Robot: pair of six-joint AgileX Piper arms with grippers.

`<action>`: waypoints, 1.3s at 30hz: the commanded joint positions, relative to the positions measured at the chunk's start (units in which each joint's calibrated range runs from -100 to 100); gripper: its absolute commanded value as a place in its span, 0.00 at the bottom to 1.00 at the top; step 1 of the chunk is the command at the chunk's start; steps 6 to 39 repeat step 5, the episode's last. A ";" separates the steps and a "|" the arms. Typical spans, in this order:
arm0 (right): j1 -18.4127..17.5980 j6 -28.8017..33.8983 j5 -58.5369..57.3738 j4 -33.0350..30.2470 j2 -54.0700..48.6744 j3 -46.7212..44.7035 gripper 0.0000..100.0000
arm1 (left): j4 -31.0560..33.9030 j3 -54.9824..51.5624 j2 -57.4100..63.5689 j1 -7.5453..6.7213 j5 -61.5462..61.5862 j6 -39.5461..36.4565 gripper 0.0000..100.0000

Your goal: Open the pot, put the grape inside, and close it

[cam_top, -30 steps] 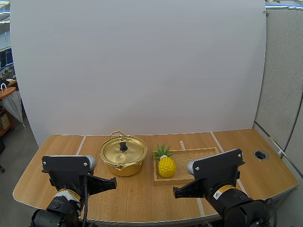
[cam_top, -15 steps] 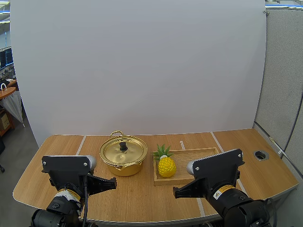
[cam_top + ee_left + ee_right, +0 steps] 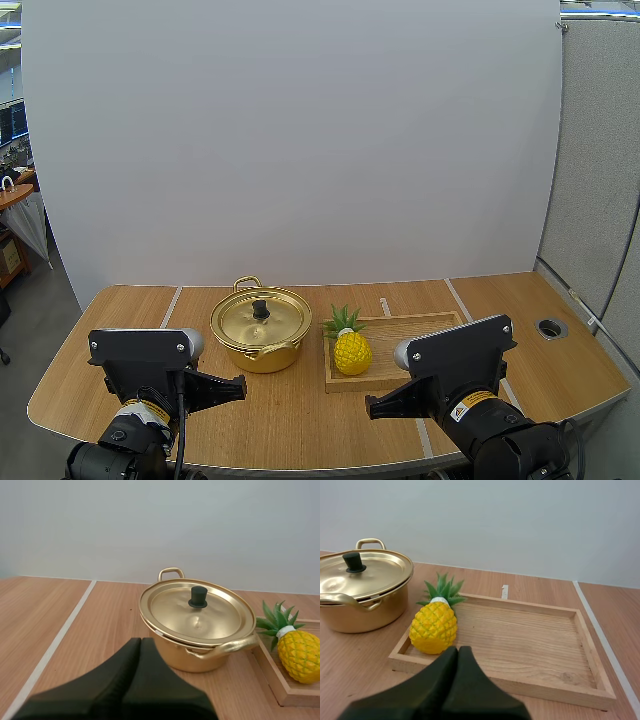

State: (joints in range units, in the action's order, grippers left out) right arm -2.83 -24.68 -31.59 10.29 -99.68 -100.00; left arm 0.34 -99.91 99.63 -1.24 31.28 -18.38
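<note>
Gold pot (image 3: 260,338) sits on the wooden table (image 3: 120,310) with its lid (image 3: 196,611) on and the black knob (image 3: 198,596) at the lid's centre. Just beside it on the right is a wooden tray (image 3: 530,645), with a yellow pineapple (image 3: 434,627) at the end nearest the pot. Left gripper (image 3: 140,642) has fingers pressed together, empty, hovering short of the pot. Right gripper (image 3: 458,650) is also closed on nothing, in front of the tray near the pineapple, not touching it.
</note>
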 commanded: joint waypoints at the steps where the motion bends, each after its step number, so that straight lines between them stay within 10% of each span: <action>1: 0.23 -0.11 -0.07 -0.55 -0.32 0.00 0.00 | 0.75 -0.09 0.37 0.00 -0.14 -0.56 0.00; 39: 0.23 -0.11 -0.07 -0.55 -0.32 0.00 0.00 | 0.75 -0.09 0.37 0.00 -0.14 -0.56 0.00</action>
